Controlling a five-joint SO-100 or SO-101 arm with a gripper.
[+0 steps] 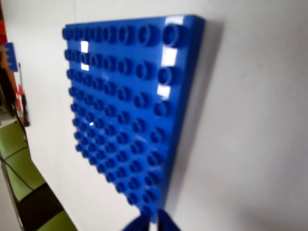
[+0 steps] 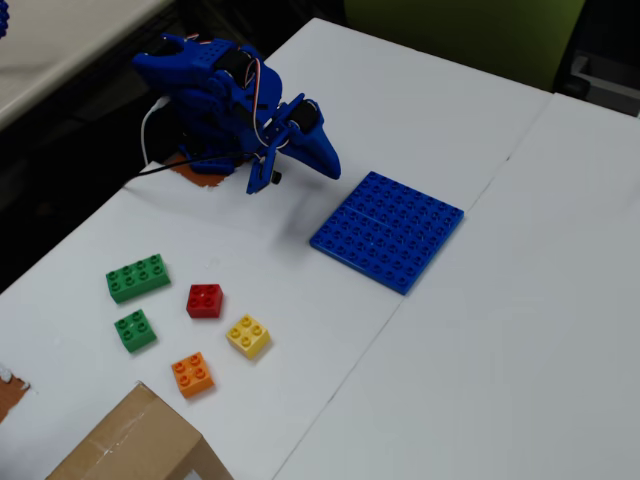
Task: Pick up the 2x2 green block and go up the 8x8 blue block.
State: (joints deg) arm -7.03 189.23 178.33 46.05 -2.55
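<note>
White table [image 2: 480, 330]; gripper [image 2: 262, 180] tips together (nothing held).

One 8x8 blue block [image 2: 387, 231]. One 2x2 green block [image 2: 134, 330], one longer green brick [image 2: 137, 277], one red brick [image 2: 204, 300], one yellow brick [image 2: 248, 336], one orange brick [image 2: 191, 374]. One cardboard box [image 2: 135, 445].

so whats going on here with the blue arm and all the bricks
Nothing is being handled yet. The blue arm sits folded at the table's far left in the fixed view, its gripper holding nothing, pointed down near the 8x8 blue block; whether its jaws are open I can't tell. The 2x2 green block lies untouched among the longer green brick, red brick, yellow brick and orange brick. The blue plate is bare.
</note>
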